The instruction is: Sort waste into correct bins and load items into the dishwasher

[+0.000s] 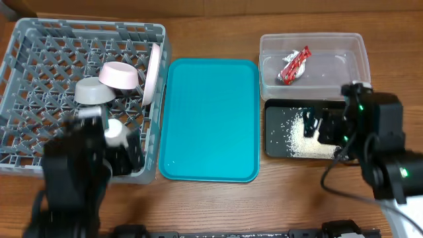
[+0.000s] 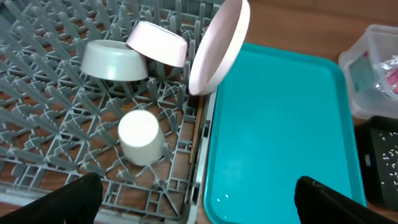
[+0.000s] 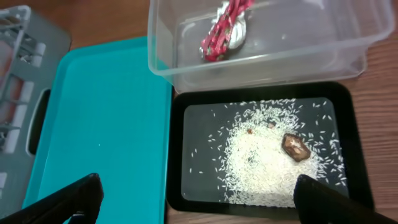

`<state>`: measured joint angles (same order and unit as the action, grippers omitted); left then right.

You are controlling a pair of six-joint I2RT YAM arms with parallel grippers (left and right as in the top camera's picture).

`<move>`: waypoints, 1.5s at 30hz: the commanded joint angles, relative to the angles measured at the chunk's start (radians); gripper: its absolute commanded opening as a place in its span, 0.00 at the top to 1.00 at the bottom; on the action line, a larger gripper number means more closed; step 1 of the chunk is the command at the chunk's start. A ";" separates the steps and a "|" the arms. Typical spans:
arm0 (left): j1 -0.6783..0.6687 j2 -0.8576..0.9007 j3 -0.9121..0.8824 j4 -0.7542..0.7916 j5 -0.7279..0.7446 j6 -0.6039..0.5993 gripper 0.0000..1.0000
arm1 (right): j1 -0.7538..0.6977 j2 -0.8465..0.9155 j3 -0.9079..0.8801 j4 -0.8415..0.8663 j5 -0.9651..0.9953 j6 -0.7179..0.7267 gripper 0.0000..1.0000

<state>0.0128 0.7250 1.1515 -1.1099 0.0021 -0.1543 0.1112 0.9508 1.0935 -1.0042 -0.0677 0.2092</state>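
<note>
The grey dish rack point(image 1: 39, 66) point(image 2: 50, 143) holds the white plate point(image 1: 154, 71) point(image 2: 219, 46) on edge, the pinkish dish point(image 1: 119, 75) point(image 2: 158, 42), the grey bowl point(image 1: 94, 91) point(image 2: 115, 60) and the white cup point(image 1: 115, 131) point(image 2: 140, 137). A chopstick point(image 2: 196, 138) lies along the rack's right edge. The red-and-white wrapper point(image 1: 295, 64) point(image 3: 225, 30) lies in the clear tub point(image 1: 357, 49) point(image 3: 348, 50). Rice point(image 1: 305, 142) point(image 3: 261, 162) and the brown lump point(image 3: 295, 147) lie in the black tray point(image 1: 271, 129) point(image 3: 177, 155). My left gripper point(image 2: 199, 202) is open over the rack's front right corner. My right gripper point(image 3: 199, 202) is open over the black tray's back.
The teal tray point(image 1: 208, 119) point(image 2: 280, 124) point(image 3: 106, 118) lies bare between the rack and the bins. Brown wooden tabletop point(image 1: 277, 205) runs along the front.
</note>
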 commanded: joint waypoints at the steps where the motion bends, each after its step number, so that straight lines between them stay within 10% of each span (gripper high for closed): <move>1: -0.002 -0.101 -0.067 0.011 -0.013 0.011 0.00 | -0.005 -0.062 -0.002 0.003 0.032 0.003 0.00; 27: -0.002 -0.123 -0.076 -0.100 -0.012 0.012 0.00 | -0.007 0.115 -0.002 0.011 0.072 -0.001 0.00; 45: -0.002 -0.123 -0.076 -0.100 -0.012 0.012 0.00 | -0.007 -0.583 -0.723 0.878 0.105 -0.005 0.00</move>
<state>0.0128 0.6048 1.0805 -1.2118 0.0021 -0.1543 0.1108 0.4694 0.4816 -0.1783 0.0208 0.2081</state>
